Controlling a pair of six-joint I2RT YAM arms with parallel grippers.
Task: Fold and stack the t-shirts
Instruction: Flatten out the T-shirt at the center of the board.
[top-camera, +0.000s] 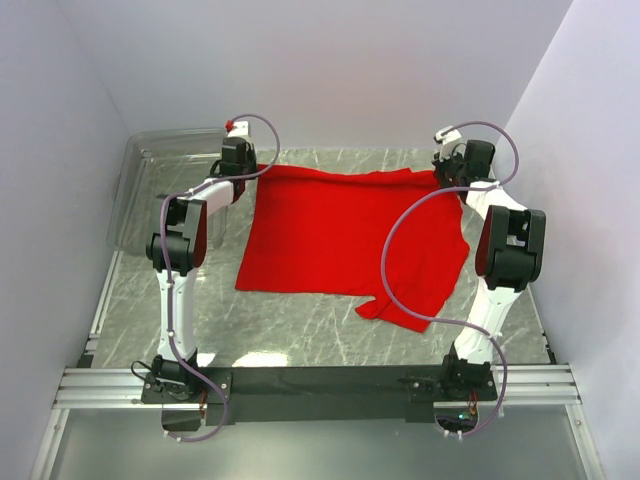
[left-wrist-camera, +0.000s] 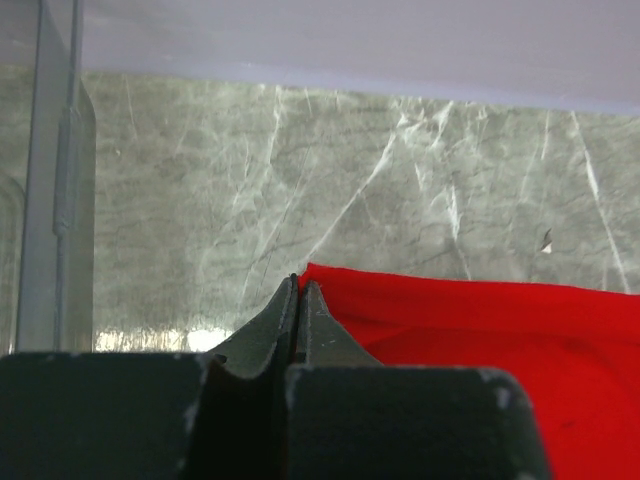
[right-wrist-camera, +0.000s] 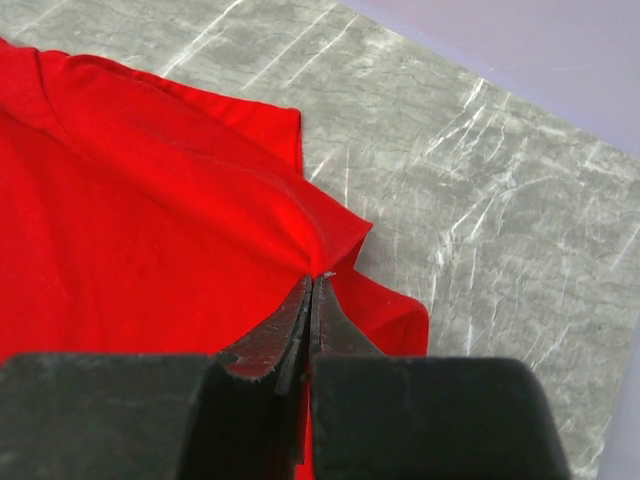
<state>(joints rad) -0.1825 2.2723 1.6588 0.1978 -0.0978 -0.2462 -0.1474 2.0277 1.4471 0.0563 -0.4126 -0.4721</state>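
Observation:
A plain red t-shirt (top-camera: 350, 240) lies spread on the grey marble table (top-camera: 300, 330), with a sleeve folded under at the near right. My left gripper (top-camera: 246, 172) is at its far left corner. In the left wrist view the jaws are shut, and the corner of the t-shirt (left-wrist-camera: 480, 330) runs right up to the left gripper (left-wrist-camera: 300, 284) tips and is pinched there. My right gripper (top-camera: 448, 172) is at the far right corner. In the right wrist view the right gripper (right-wrist-camera: 318, 280) is shut on a raised fold of the t-shirt (right-wrist-camera: 150, 220).
A clear plastic bin (top-camera: 150, 185) stands at the far left, just beside the left gripper, its wall (left-wrist-camera: 55, 200) filling the left of that wrist view. White walls close off the back and both sides. A metal rail (top-camera: 100, 385) carrying the arm bases runs along the near edge.

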